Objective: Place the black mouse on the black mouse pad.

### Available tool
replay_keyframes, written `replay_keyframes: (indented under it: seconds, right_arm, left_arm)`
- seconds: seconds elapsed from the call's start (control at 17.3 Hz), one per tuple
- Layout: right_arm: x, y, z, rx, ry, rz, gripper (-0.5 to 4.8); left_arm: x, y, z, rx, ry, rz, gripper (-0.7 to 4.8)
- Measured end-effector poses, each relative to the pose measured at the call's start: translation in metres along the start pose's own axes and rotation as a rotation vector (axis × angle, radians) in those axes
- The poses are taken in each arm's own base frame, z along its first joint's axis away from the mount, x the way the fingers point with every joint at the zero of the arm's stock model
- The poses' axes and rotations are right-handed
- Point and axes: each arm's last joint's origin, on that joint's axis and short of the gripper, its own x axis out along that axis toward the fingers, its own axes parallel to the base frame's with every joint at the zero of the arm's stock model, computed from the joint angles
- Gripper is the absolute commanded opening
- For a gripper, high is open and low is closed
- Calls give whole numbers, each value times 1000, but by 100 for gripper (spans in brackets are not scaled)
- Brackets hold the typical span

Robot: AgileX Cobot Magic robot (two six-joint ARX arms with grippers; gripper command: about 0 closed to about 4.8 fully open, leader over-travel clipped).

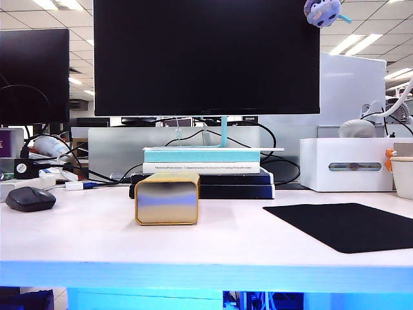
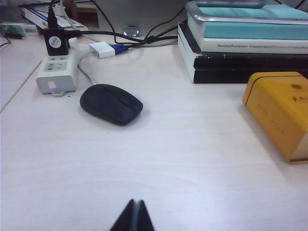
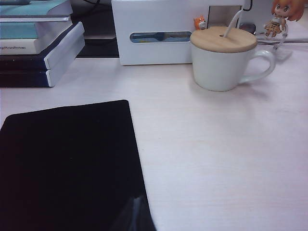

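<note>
Resting untouched on the white desk [image 1: 232, 242], the black mouse [image 1: 30, 199] lies at about nine o'clock in the exterior view, just beside a white power strip [image 2: 58, 72], so no part of the task is done yet. The black mouse pad [image 1: 352, 226] is bare at about four o'clock, well apart from the mouse, with a gold box [image 1: 167, 198] between them. All steps are left, I judge: reach, grasp, carry across, set down. In the left wrist view the mouse's long axis runs from ten o'clock to four o'clock; the button seam is toward four o'clock, so I believe the front points there. The left gripper [image 2: 133, 216] hangs near the mouse with its jaws pressed together, holding nothing. The right gripper [image 3: 135, 214] hovers over the pad's edge, its tips also seeming closed and empty.
</note>
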Motion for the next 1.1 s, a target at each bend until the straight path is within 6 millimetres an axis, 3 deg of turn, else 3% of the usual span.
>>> replay_keyframes:
  seconds: [0.93, 1.1]
  right_arm:
    - [0, 1, 2, 1, -21, 19, -1]
    - [-1, 1, 13, 111, -129, 30, -2]
  left_arm:
    - [0, 2, 0, 2, 4, 54, -6]
    - [-2, 2, 4, -48, 6, 64, -6]
